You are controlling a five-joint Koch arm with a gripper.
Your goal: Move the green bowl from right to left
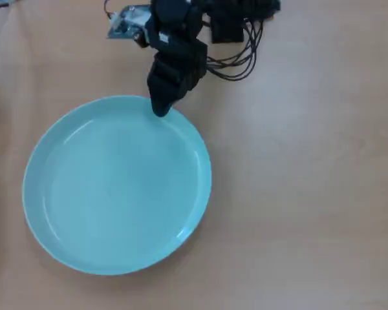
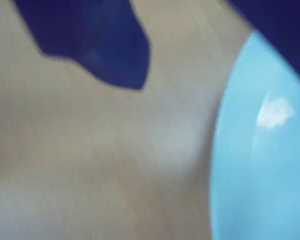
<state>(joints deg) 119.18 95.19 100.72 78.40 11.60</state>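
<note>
The green bowl [image 1: 116,187] is a wide, shallow, pale teal dish lying flat on the wooden table, left of centre in the overhead view. My black gripper [image 1: 161,108] comes down from the top and its tip is at the bowl's far rim. In the blurred wrist view the gripper [image 2: 215,60] has one dark finger [image 2: 95,45] over bare table and the other at the top right corner over the bowl's rim [image 2: 240,100]. The jaws stand well apart, with the rim's edge between them. Nothing is held.
The arm's base, black cables [image 1: 236,55] and a small silvery part [image 1: 126,22] sit at the table's top edge. Bare wooden table [image 1: 310,181] stretches to the right of the bowl, with a narrower strip to its left.
</note>
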